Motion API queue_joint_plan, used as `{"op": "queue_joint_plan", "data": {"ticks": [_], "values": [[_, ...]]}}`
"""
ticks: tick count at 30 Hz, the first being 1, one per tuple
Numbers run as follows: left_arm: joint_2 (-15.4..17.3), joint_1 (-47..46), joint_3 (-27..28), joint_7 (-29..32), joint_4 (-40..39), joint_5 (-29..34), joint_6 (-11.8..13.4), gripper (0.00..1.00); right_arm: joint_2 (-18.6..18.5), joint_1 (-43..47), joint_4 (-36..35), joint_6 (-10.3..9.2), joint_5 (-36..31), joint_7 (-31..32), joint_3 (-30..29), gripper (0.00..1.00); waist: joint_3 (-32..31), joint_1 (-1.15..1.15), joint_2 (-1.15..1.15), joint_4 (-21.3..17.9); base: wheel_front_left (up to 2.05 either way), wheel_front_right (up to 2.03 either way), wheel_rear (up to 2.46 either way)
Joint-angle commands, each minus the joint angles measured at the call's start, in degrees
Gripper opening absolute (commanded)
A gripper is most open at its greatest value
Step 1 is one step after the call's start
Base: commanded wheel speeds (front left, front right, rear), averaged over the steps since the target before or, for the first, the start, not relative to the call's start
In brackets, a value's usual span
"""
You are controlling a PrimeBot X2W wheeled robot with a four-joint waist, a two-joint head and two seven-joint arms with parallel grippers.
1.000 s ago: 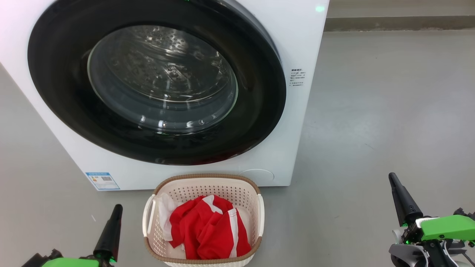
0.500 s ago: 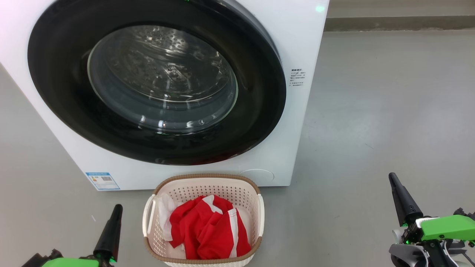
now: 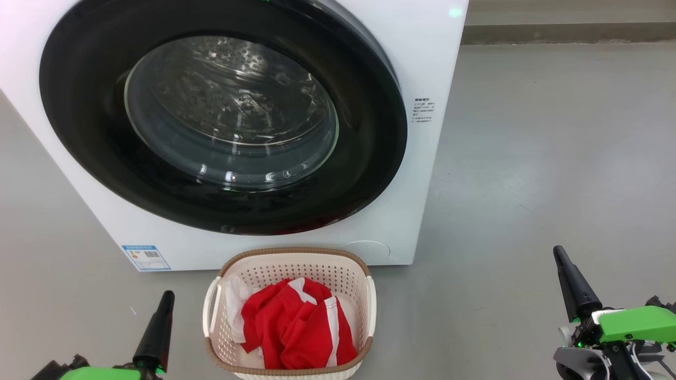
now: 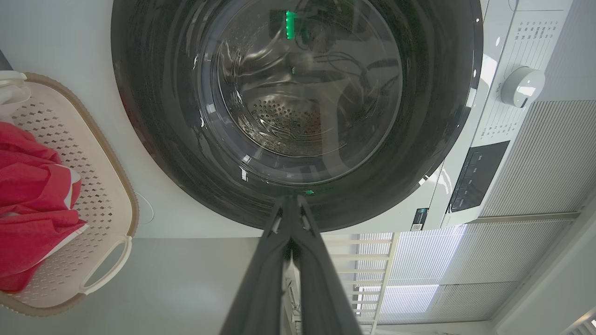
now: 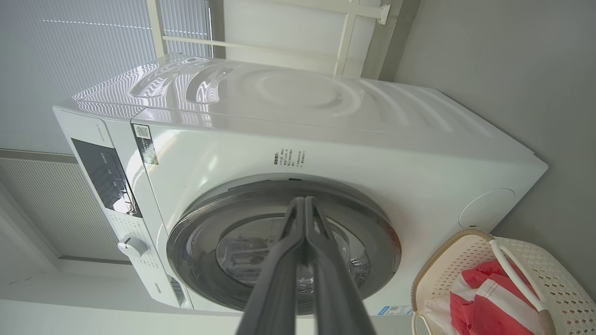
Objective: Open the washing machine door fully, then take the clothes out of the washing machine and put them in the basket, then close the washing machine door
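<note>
**Head view.** The washer (image 3: 422, 174), a white front-loader, stands on a grey floor (image 3: 528, 158). Its door (image 3: 364, 158), a glossy black ring round a bulging glass bowl, lies closed flat against the front. The perforated steel drum (image 3: 232, 89) shows through the glass. A small blue label (image 3: 146, 257) sits low on the front, toward the robot's left.

The basket (image 3: 290, 252) stands on the floor just before the washer, below the door's lower edge; whether it touches the front cannot be told. The clothes (image 3: 296, 327), red with white stripes, lie bunched inside it, with a white part against its left wall.

The left gripper (image 3: 167, 296) is low at the robot's left, beside the basket and apart from it. Its two dark fingers (image 4: 263, 288) are pressed together, grasping nothing. The right gripper (image 3: 559, 254) is low at the robot's right, well apart from the basket. It is likewise clenched and empty, above bare floor.

**Left wrist view.** The joined fingers point at the door's black ring. The basket with the clothes lies at one edge, and a white dial (image 4: 521, 86) on the washer's panel lies toward the other.

**Right wrist view.** The joined fingers point at the door, which sits flush in the washer's front. The basket and clothes show in the lower corner.
</note>
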Motion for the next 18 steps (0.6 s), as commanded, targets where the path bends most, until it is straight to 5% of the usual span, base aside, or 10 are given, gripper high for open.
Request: {"op": "queue_joint_plan", "data": {"ticks": [1, 18], "values": [[0.44, -2.24, 2.02, 0.24, -1.5, -0.38, -0.4, 0.0, -0.85, -2.38, -1.69, 0.03, -0.02, 0.33, 0.77, 0.0, 0.0, 0.0, 0.0, 0.0, 0.0, 0.0, 0.0], [0.44, -2.24, 2.02, 0.24, -1.5, -0.38, -0.4, 0.0, -0.83, -2.38, -1.69, 0.03, -0.04, 0.35, 0.75, 0.0, 0.0, 0.0, 0.0, 0.0, 0.0, 0.0, 0.0]]}}
